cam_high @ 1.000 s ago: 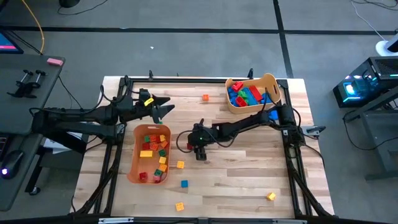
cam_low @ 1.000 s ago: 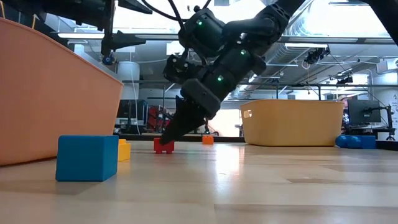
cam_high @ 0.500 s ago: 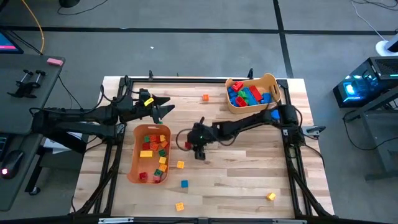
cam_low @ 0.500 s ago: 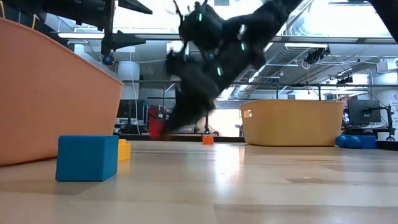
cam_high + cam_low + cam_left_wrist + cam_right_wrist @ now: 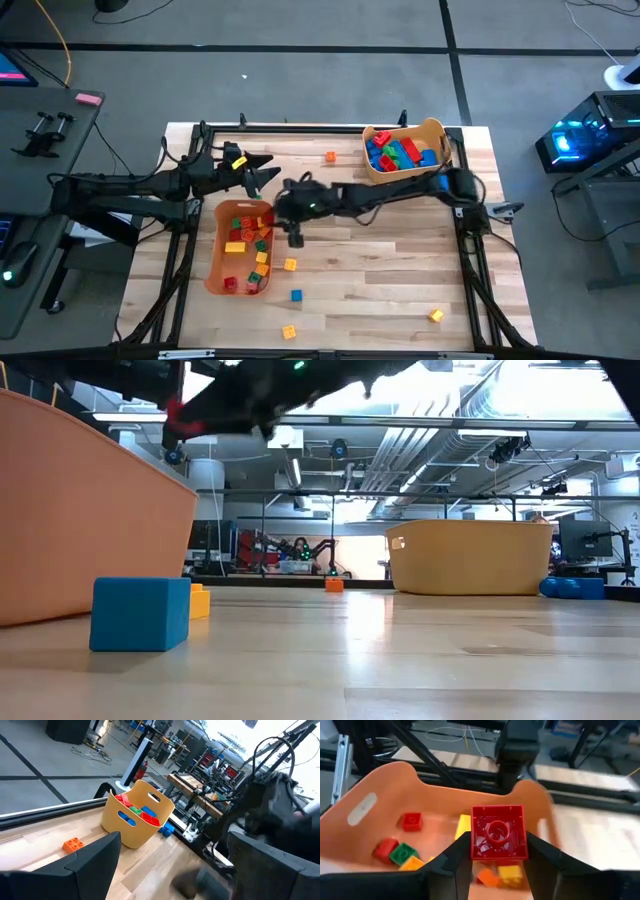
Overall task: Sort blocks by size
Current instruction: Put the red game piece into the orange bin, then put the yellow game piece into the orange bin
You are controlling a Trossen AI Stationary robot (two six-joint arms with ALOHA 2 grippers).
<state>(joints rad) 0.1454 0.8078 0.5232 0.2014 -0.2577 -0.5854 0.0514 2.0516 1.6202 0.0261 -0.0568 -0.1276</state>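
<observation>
My right gripper (image 5: 283, 212) is shut on a small red block (image 5: 499, 839), held high over the right rim of the orange bin (image 5: 240, 250). That bin holds several small red, green, yellow and orange blocks (image 5: 400, 851). In the low view the red block (image 5: 178, 408) shows high at the upper left. A tan bin (image 5: 403, 150) at the far right holds larger red, blue and green blocks. My left gripper (image 5: 265, 172) is open and empty, above the table's far left; its fingers (image 5: 97, 862) stand wide apart. My right gripper pinches the small red block by two opposite sides (image 5: 473, 840) between its two fingers. The fingers slant down from the table's right. The block's hollow underside, with one round tube inside, faces the wrist camera. The block is lifted clear, above the orange bin's inside.
Loose small blocks lie on the wood: an orange one (image 5: 330, 156) at the far side, an orange-yellow one (image 5: 289, 265), a blue one (image 5: 296, 295), a yellow one (image 5: 289, 331) near the front edge, and another yellow one (image 5: 436, 316) at the near right.
My right gripper has lifted the red block off the table and carried it up and toward the table's left, from the middle of the table to above the orange bin's right rim. The block stays pinched between the fingers.
</observation>
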